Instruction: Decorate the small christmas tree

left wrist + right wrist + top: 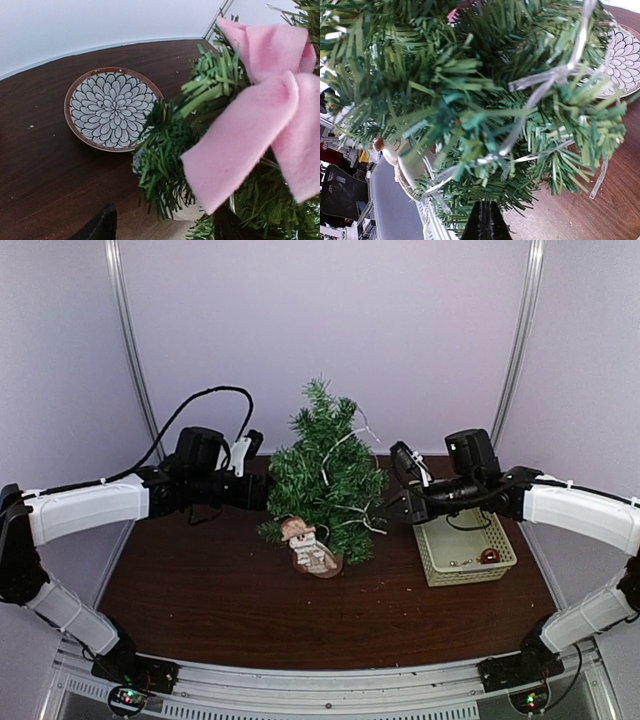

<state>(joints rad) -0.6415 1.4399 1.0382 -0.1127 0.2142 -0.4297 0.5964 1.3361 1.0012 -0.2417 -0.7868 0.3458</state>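
The small christmas tree (325,475) stands mid-table, dark green, with a thin silvery-white string (340,445) draped over its branches. A snowman ornament (312,548) leans at its foot. My left gripper (262,490) is against the tree's left side. In the left wrist view it (165,227) is open, its dark fingers (97,227) on either side of low branches and the pale base (197,212). A pink felt bow (265,115) sits on the foliage close to that camera. My right gripper (385,510) is at the tree's right side, shut (487,212), tips at the foliage (470,120).
A pale lattice basket (465,550) stands right of the tree and holds a red ball (490,556). A brown-rimmed plate with a flower pattern (112,107) lies on the dark wood table behind the tree, its edge (620,60) also showing in the right wrist view.
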